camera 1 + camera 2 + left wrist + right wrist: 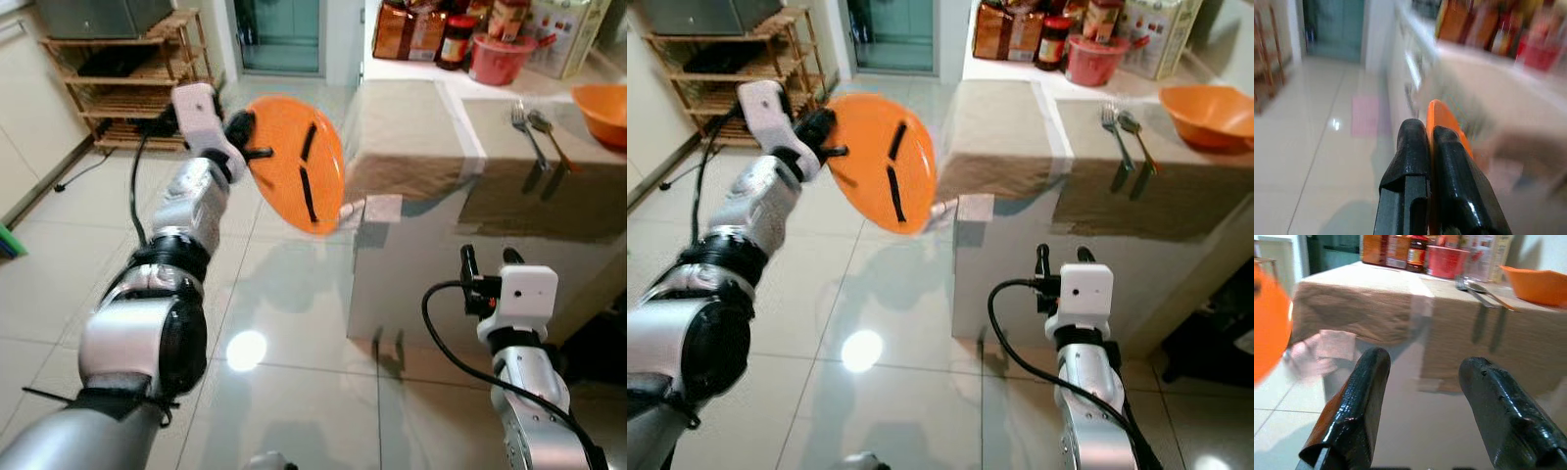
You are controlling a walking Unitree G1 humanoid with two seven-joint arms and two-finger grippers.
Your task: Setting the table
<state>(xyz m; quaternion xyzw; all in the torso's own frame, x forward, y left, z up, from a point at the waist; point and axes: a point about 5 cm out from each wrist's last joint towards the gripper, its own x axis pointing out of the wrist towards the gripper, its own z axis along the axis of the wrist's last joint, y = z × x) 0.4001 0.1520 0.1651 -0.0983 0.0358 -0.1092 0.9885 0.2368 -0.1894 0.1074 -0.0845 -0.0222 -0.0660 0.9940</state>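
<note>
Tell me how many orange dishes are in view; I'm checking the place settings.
2. An orange plate is clamped in the left gripper, held up short of the table. An orange bowl sits at the table's far right. More may lie out of view.

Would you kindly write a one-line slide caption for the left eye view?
Left gripper holds a round orange plastic plate up beside the beige-clothed table; right gripper waits open.

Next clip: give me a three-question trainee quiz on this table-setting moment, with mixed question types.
1. True or false: the left hand is shut on the orange plate.
2. Which lies on the table beside the fork? A) knife B) spoon C) cup
3. Fill in: the right hand holds ____.

Key: 1 true; 2 B; 3 nothing, its fingers are apart.
</note>
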